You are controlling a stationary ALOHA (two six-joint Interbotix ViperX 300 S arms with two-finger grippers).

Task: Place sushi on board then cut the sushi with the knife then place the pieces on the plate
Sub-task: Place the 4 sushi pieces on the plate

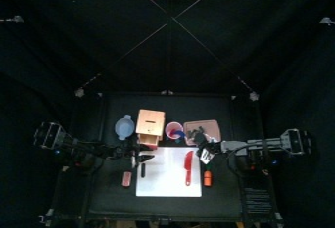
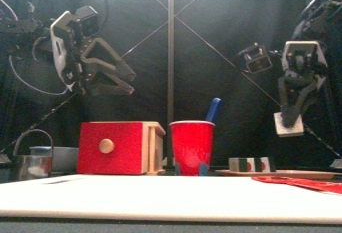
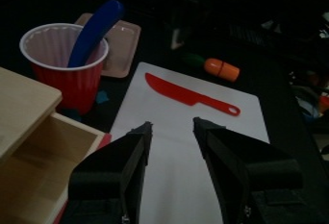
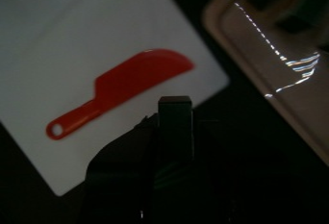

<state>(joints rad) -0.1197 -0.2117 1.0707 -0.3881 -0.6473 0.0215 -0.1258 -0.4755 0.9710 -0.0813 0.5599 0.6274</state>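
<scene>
White cutting board (image 2: 147,197) nearest, flat across the front of the counter (image 1: 144,207), red knife (image 3: 188,91) lying loose on its right half. Just off the board's left edge, small orange toy (image 1: 127,177). Above the counter's left side, left hand (image 3: 171,125) raised clear of the board, jaws apart, nothing between them. At the back left, blue-grey bowl (image 1: 124,126); just beside it, pale wooden box (image 2: 118,147), red drawer front facing forward. Next along, red cup (image 2: 191,145) upright, blue knife (image 2: 213,109) sticking out of it and leaning right. Behind the board's right corner, pink tray (image 1: 214,126), sushi roll (image 2: 247,163) of dark blocks resting on it, not on the board. Beside the board's right edge, second orange toy (image 3: 221,68) with a green end. High on the right, right hand (image 4: 174,108), jaws closed on a pale square block, over the board's right edge, red knife below and apart from it.
</scene>
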